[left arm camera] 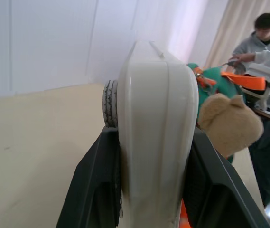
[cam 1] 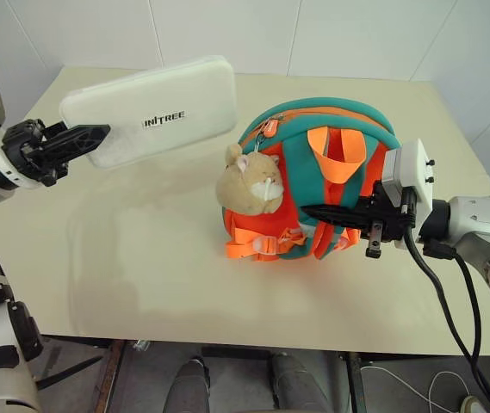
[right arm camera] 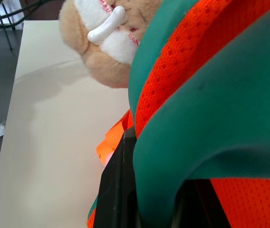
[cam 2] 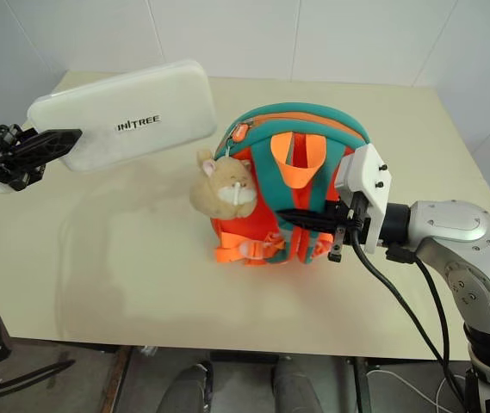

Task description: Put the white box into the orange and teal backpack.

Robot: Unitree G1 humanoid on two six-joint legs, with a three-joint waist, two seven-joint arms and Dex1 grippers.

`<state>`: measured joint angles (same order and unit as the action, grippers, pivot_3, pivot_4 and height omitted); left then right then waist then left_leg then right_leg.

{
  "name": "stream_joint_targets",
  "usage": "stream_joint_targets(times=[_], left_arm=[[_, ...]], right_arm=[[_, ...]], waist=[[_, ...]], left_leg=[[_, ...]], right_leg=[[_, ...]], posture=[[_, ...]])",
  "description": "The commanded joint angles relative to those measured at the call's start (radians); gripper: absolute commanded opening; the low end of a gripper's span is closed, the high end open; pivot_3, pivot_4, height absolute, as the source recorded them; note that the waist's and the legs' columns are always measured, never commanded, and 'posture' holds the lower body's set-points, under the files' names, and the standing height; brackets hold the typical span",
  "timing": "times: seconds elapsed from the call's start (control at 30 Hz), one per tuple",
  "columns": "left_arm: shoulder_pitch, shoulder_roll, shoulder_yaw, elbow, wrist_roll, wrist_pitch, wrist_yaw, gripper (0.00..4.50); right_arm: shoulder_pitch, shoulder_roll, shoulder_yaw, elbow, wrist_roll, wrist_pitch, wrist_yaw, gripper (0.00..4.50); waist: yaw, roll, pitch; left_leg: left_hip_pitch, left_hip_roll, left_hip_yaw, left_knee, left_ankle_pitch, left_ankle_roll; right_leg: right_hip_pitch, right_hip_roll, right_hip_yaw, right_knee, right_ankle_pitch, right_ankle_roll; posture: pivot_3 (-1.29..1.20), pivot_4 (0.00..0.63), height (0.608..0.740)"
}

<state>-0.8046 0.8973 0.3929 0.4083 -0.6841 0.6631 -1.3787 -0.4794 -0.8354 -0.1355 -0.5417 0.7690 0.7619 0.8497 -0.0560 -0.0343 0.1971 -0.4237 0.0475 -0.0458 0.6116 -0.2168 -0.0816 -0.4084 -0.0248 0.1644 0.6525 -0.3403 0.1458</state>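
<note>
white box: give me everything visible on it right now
The white box is a flat, matte white rectangular case with rounded corners and a seam running round its thin edge; dark "UNITREE" lettering sits on its broad face. It is off the table, held in the air, tilted, by the left gripper, whose black fingers clamp one short end across its thickness. Its far end reaches toward the orange and teal backpack; whether they touch is unclear.

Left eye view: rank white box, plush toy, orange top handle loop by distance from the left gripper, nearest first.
1. white box, held in the left gripper's fingers, raised over the table's left side.
2. plush toy, on the backpack's left face.
3. orange top handle loop, farther right, mid-backpack.
</note>
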Motion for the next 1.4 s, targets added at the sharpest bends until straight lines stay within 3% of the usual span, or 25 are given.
stream_joint_targets(times=[0.03,0.43,0.7,0.87,1.03,1.27,1.4], left_arm=[[0.006,0.039,0.016,-0.055,-0.033,0.001,-0.032,1.27],[0.047,0.038,-0.096,-0.094,0.028,-0.057,-0.108,1.27],[-0.077,0.028,-0.262,-0.065,0.184,-0.18,-0.079,1.27],[-0.18,-0.027,-0.327,-0.05,0.243,-0.187,-0.015,1.27],[-0.266,-0.188,-0.464,-0.086,0.339,-0.085,0.164,1.26],[-0.279,-0.421,-0.551,-0.113,0.358,-0.02,0.281,1.26],[-0.288,-0.501,-0.573,-0.069,0.39,-0.04,0.322,1.26]], right_arm=[[-0.007,0.006,-0.016,-0.005,-0.005,-0.025,-0.013,0.0],[-0.038,0.021,0.019,0.035,-0.037,-0.035,-0.009,0.0],[-0.05,0.019,0.037,0.053,-0.05,-0.04,0.0,0.0],[-0.052,0.02,0.044,0.056,-0.054,-0.04,-0.001,0.0],[-0.056,0.035,0.06,0.058,-0.063,-0.039,-0.013,0.0],[-0.056,0.055,0.069,0.052,-0.071,-0.037,-0.024,0.0],[-0.052,0.062,0.069,0.046,-0.076,-0.034,-0.03,0.0]], waist=[[0.0,0.0,0.0],[0.0,0.0,0.0],[0.002,0.0,0.0],[0.002,0.0,0.0],[0.007,0.0,0.0],[0.006,-0.001,0.0],[0.007,-0.001,0.0]], left_leg=[[0.0,0.0,0.0,0.0,0.0,0.0],[0.0,0.0,0.0,0.0,0.0,0.0],[0.0,0.0,0.0,0.001,0.0,0.0],[0.0,0.0,0.0,0.001,0.0,0.0],[0.0,0.0,0.0,0.003,0.0,0.001],[0.001,0.0,-0.001,0.003,0.0,0.001],[0.001,-0.001,-0.001,0.003,0.001,0.001]], right_leg=[[0.0,0.0,0.0,0.0,0.0,0.0],[0.0,0.0,0.0,0.0,0.0,0.0],[0.0,0.0,0.0,0.0,0.0,0.0],[0.0,0.0,0.0,0.001,0.0,0.0],[0.001,0.0,0.0,0.001,0.0,0.0],[0.002,0.001,0.001,0.001,0.001,0.001],[0.002,0.001,0.001,0.001,0.001,0.001]], posture=[[0.0,0.15,0.74],[0.0,0.15,0.74],[0.0,0.15,0.74],[0.0,0.15,0.74],[0.0,0.15,0.74],[0.0,0.15,0.74],[0.0,0.15,0.74]])
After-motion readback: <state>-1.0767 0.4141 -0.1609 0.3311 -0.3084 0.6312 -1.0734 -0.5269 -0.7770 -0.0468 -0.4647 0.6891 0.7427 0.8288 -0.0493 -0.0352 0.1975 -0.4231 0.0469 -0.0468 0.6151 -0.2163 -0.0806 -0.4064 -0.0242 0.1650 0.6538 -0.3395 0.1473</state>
